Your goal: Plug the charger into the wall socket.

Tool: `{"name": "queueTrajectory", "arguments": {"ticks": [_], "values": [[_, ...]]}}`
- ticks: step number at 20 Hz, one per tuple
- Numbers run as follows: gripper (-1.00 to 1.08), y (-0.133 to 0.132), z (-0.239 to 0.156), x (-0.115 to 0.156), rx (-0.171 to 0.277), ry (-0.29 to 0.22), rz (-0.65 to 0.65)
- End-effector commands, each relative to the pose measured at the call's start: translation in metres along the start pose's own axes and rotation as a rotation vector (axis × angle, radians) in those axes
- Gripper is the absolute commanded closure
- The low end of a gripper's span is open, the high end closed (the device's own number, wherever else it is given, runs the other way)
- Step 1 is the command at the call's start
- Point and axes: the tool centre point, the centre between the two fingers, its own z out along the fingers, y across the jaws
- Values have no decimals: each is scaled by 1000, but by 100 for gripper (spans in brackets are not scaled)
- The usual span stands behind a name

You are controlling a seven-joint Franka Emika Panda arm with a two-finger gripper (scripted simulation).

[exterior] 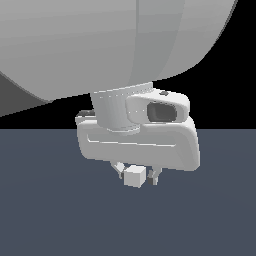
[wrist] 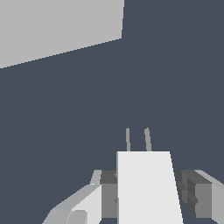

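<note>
The charger point(exterior: 135, 176) is a small white-grey cube between my gripper's point(exterior: 136, 178) open fingers, a little above the dark floor. In the wrist view the charger point(wrist: 146, 188) sits between the two finger pads point(wrist: 108, 194), and its two thin grey prongs point(wrist: 147, 139) point away from the hand. My gripper point(wrist: 148, 197) is still open around the charger. The wall socket point(wrist: 57, 26) shows as a flat light-grey panel at one corner of the wrist view, well away from the prongs. Its holes are not visible. The socket is hidden in the exterior view.
A large grey arm link point(exterior: 115, 40) fills the upper part of the exterior view and blocks what is behind it. The white hand body point(exterior: 140, 142) sits above the charger. The dark blue-grey floor point(exterior: 50, 215) lies below.
</note>
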Motion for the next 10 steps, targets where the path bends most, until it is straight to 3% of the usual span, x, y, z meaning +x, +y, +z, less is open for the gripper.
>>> {"name": "queueTrajectory", "arguments": {"ticks": [1,10], "values": [[108,-2,1,0,3,1,-3],[108,0,0,0,0,0,0]]}}
